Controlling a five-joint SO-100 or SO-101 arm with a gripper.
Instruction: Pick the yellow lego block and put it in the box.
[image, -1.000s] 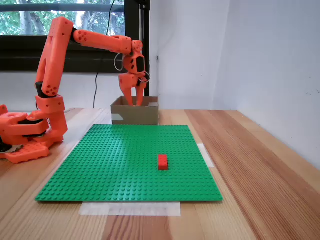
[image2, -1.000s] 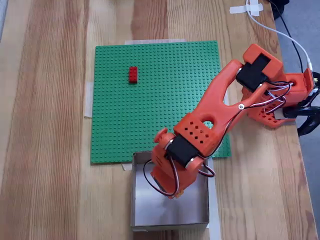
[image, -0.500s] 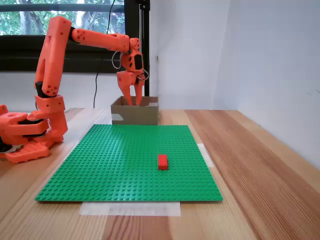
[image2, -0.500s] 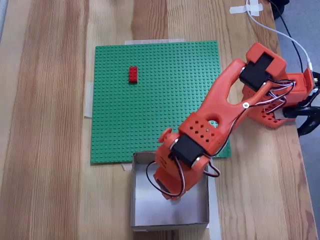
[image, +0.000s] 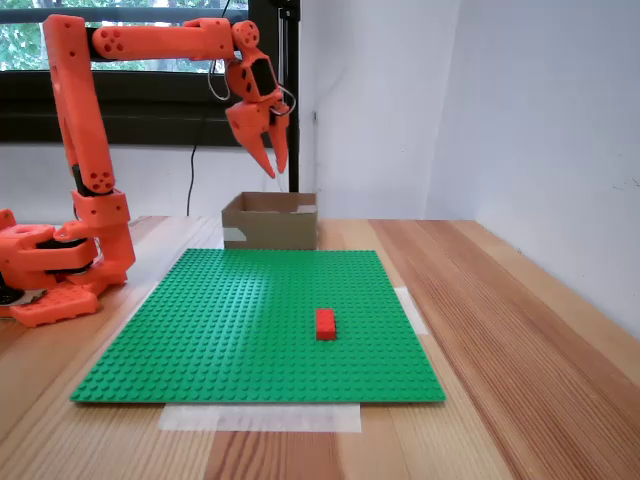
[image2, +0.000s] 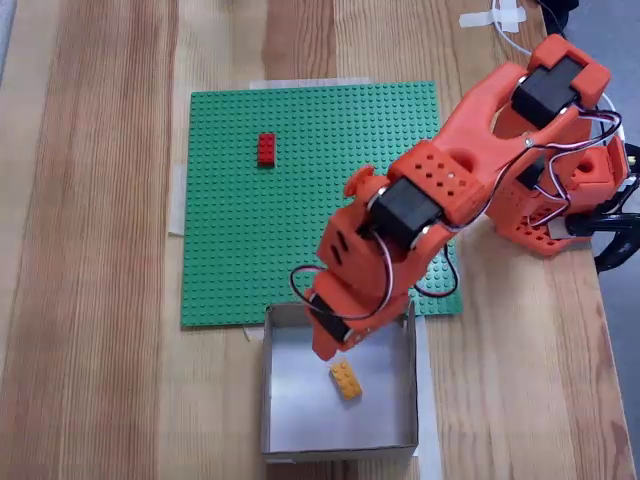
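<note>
The yellow lego block (image2: 346, 380) lies tilted on the floor of the box (image2: 283, 420), near its middle, seen from a fixed view that looks straight down. The box is a low brown cardboard tray standing on the wooden surface (image2: 90, 300), its near wall just beside one edge of a green studded baseplate (image2: 300, 220). In a fixed view from the side, the box (image: 270, 222) sits behind the far edge of the baseplate (image: 250, 320). An orange robot arm (image: 150, 40) reaches out high above it, and its pincer (image: 274, 165) hangs well above the box rim, pointing down. Its two fingers stand slightly parted with nothing between them. A red lego brick (image: 325, 323) rests on the baseplate, well apart from the box. The arm's base (image: 45, 265) stands on the surface beside the baseplate.
</note>
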